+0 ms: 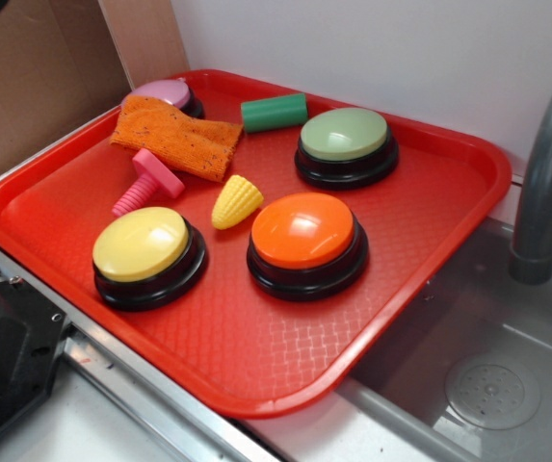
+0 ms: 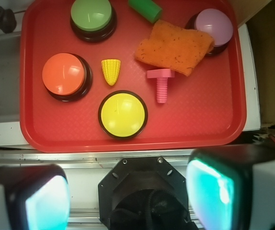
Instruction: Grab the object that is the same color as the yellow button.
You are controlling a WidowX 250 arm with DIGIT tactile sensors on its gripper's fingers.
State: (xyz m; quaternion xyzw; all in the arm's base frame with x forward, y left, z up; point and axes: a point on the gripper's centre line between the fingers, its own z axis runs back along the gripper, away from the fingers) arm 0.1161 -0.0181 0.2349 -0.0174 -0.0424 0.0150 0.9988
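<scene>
Our gripper (image 2: 130,191) hangs high above the near edge of the red plastic tray (image 2: 209,124), its two pads spread wide apart and holding nothing. We judge that nothing is done yet: descent, closing and lifting all remain.

The small yellow ridged toy corn cob (image 2: 111,71) lies untouched on the tray, between the pale yellow domed button (image 2: 123,114) and the orange domed button (image 2: 65,75).

Only the wrist view shows our gripper; the exterior view leaves it out but shows the corn cob (image 1: 236,201) lying on its side, just beside the pink plastic screw (image 1: 147,181).
</scene>
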